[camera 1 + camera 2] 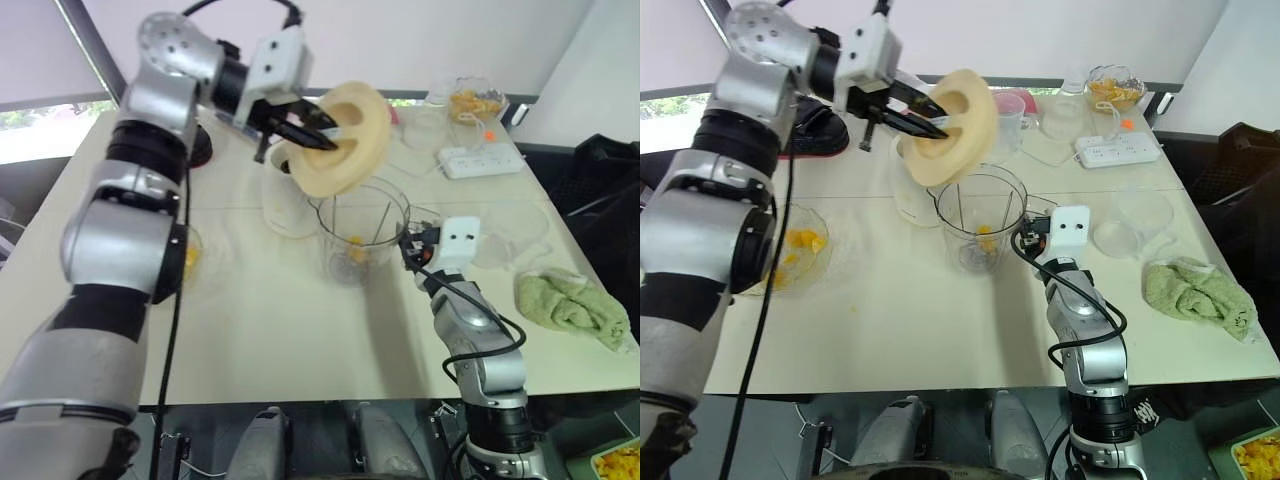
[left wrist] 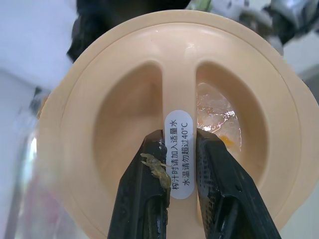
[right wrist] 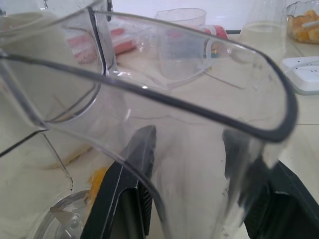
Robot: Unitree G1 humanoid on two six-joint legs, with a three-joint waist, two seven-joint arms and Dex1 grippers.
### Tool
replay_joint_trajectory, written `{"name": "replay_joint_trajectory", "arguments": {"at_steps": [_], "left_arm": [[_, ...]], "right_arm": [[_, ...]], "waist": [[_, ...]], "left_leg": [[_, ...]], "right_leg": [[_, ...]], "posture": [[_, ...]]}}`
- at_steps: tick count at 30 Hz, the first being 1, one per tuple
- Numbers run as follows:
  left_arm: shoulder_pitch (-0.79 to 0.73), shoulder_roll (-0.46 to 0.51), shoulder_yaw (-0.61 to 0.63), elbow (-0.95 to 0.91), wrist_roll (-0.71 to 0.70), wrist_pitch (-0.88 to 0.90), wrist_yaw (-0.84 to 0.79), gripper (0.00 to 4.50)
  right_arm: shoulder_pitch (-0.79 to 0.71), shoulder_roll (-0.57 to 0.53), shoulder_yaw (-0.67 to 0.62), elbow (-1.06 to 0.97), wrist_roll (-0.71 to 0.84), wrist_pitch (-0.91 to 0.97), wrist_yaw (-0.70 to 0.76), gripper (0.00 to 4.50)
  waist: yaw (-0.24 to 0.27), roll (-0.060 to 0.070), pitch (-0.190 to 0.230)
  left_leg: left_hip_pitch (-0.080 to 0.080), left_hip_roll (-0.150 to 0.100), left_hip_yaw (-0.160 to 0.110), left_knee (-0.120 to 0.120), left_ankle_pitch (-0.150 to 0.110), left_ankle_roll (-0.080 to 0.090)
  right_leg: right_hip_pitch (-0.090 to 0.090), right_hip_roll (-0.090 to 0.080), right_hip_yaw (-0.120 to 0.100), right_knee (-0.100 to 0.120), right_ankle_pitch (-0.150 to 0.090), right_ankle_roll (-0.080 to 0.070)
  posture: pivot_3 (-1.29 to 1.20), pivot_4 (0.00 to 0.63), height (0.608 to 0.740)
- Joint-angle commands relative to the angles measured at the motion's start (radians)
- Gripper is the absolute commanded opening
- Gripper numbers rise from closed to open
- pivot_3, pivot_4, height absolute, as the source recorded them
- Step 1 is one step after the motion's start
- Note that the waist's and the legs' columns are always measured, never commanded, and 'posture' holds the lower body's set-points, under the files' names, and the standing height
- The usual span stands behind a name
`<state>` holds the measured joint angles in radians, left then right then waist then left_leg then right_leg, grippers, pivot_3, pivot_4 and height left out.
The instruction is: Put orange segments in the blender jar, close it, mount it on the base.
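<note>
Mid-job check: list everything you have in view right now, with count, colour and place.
blender jar: one, clear, table centre, orange pieces inside
lid: one, cream, in the air above the jar
bowl of orange segments: one, clear, table's left side
far bowl: one, clear, orange pieces inside, far right corner
measuring cup: one, clear, behind the jar
power strip: one, white, far right
towel: one, green, right edge
table: one, cream
left gripper: black, shut on the lid's ridge
right gripper: black, at the jar's side

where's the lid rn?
Head views: the lid is pinched by its rib in the left gripper, tilted in the air just above the open jar, mid-table.
</note>
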<state>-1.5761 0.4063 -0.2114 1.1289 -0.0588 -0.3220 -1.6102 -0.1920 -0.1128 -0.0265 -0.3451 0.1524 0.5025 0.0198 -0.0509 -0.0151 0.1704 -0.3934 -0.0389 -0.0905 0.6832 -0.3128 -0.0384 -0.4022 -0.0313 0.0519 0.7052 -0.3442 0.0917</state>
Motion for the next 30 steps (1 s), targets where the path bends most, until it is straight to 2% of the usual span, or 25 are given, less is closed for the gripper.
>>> {"name": "replay_joint_trajectory", "arguments": {"at_steps": [1,3,9,14,20,30], "left_arm": [[-0.054,-0.017,0.017,0.042,0.025,-0.033,-0.003,0.25],[-0.059,-0.034,0.015,0.058,0.034,-0.046,-0.004,0.25],[-0.067,-0.068,0.006,0.080,0.036,-0.039,-0.004,0.25],[-0.062,-0.089,-0.053,0.084,0.036,-0.018,-0.004,0.25],[-0.056,-0.101,-0.183,0.089,0.011,0.021,-0.004,0.25],[-0.065,-0.132,-0.359,0.122,0.008,-0.015,-0.004,0.25]], "right_arm": [[-0.005,0.016,0.001,-0.014,-0.012,-0.037,-0.006,1.66],[-0.007,0.024,0.000,-0.011,-0.018,-0.041,-0.015,1.02],[-0.013,0.032,0.001,-0.011,-0.027,-0.038,-0.020,1.02],[-0.027,0.032,0.002,0.000,-0.032,-0.041,-0.015,1.02],[-0.036,0.026,-0.001,0.016,-0.037,-0.055,-0.008,1.02],[-0.004,0.051,-0.002,-0.002,-0.055,-0.078,-0.034,1.02]], "waist": [[-0.010,0.000,0.000],[-0.019,0.000,0.000],[-0.019,0.000,0.000],[-0.018,0.000,0.000],[-0.019,0.000,0.000],[-0.016,0.000,0.000]], "left_leg": [[0.000,0.000,0.000,0.000,0.000,0.000],[0.000,0.000,0.000,-0.001,0.000,-0.001],[-0.001,0.000,0.000,-0.001,0.001,-0.001],[-0.001,0.000,0.000,0.000,0.001,-0.001],[-0.001,0.000,0.000,0.000,0.001,-0.001],[0.000,0.000,0.000,0.001,0.000,0.000]], "right_leg": [[-0.001,0.000,0.000,0.001,0.000,0.000],[-0.002,0.000,0.001,0.002,0.000,0.000],[-0.003,0.000,0.001,0.003,0.000,0.000],[-0.003,0.000,0.001,0.003,0.000,0.000],[-0.003,0.000,0.002,0.004,0.000,0.000],[-0.002,0.000,0.002,0.005,0.000,0.000]], "posture": [[0.00,0.150,0.740],[0.00,0.150,0.740],[0.00,0.150,0.740],[0.00,0.150,0.740],[0.00,0.150,0.740],[0.00,0.150,0.740]]}}
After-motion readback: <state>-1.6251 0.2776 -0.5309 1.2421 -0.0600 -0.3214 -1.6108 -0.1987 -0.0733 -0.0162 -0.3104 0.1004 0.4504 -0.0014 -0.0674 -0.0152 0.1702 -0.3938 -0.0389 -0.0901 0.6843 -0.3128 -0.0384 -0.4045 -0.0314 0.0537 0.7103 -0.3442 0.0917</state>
